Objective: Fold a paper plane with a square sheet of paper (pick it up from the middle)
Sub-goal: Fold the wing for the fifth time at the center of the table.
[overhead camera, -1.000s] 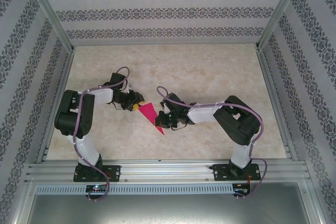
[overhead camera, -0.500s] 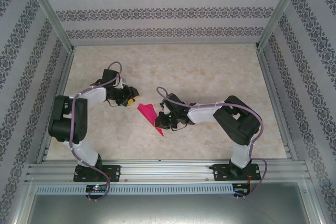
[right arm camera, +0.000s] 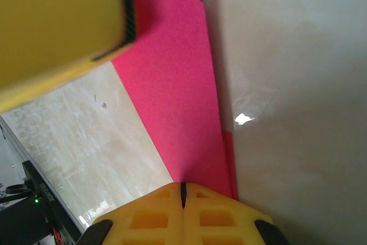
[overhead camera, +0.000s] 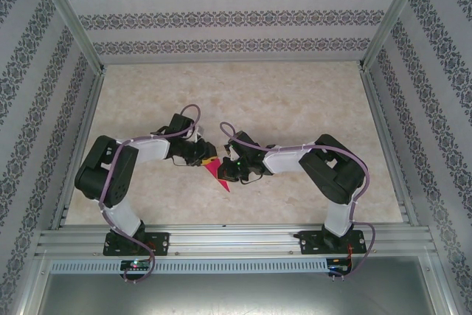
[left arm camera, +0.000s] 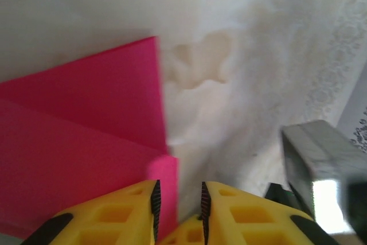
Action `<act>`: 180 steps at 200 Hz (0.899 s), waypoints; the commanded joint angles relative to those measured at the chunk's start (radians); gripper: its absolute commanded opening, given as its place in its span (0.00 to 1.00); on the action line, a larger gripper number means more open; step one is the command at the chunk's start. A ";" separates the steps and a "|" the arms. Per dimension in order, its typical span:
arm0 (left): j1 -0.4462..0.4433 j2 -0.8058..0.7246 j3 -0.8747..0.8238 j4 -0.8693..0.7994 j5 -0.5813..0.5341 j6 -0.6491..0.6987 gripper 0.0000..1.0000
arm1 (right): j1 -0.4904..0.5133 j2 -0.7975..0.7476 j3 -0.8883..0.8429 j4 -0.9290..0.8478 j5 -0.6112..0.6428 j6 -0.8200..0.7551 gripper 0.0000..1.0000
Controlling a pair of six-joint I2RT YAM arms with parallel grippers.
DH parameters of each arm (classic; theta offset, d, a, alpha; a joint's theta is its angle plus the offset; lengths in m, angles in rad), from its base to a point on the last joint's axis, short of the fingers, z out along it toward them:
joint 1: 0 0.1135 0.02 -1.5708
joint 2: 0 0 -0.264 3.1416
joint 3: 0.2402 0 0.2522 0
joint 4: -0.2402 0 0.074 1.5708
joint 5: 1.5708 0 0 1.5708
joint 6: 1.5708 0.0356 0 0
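Note:
The sheet of paper [overhead camera: 219, 175], magenta-pink and folded into a narrow pointed shape, lies on the table between the two grippers. My left gripper [overhead camera: 209, 160] is at its upper left end. In the left wrist view the paper [left arm camera: 86, 130] spreads to the left, and one small flap edge stands in the narrow gap of the left gripper [left arm camera: 178, 190], whose jaws stay apart. My right gripper [overhead camera: 230, 173] is shut at the paper's right edge. In the right wrist view the paper [right arm camera: 178, 96] runs under the closed tips of the right gripper [right arm camera: 183, 186]. A left finger [right arm camera: 57, 27] hangs at the upper left.
The marbled beige tabletop [overhead camera: 295, 101] stretches open behind the arms. Patterned walls and a metal frame [overhead camera: 383, 130] ring the table. A blurred grey part of the right arm [left arm camera: 321, 159] sits close on the right in the left wrist view.
My left gripper swung out to the left, then came back right onto the paper's upper end with its jaws narrower. The paper looks narrower. The right gripper has not moved.

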 commanded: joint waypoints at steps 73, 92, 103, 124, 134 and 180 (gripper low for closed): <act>0.022 0.029 -0.071 0.150 -0.038 -0.007 0.15 | 0.022 0.080 -0.041 -0.161 0.030 0.011 0.00; 0.051 0.041 -0.083 0.157 -0.048 -0.002 0.15 | 0.022 0.081 -0.043 -0.170 0.035 0.007 0.00; 0.071 0.043 -0.089 0.156 -0.047 0.002 0.15 | 0.022 0.080 -0.046 -0.170 0.038 0.008 0.00; 0.099 0.038 -0.079 0.127 -0.052 0.015 0.15 | 0.021 0.083 -0.051 -0.169 0.041 0.010 0.00; 0.109 0.035 -0.071 0.108 -0.061 0.021 0.15 | 0.020 0.081 -0.053 -0.170 0.041 0.011 0.00; 0.176 0.048 -0.003 0.027 -0.072 0.076 0.16 | 0.020 0.072 -0.055 -0.175 0.042 0.004 0.00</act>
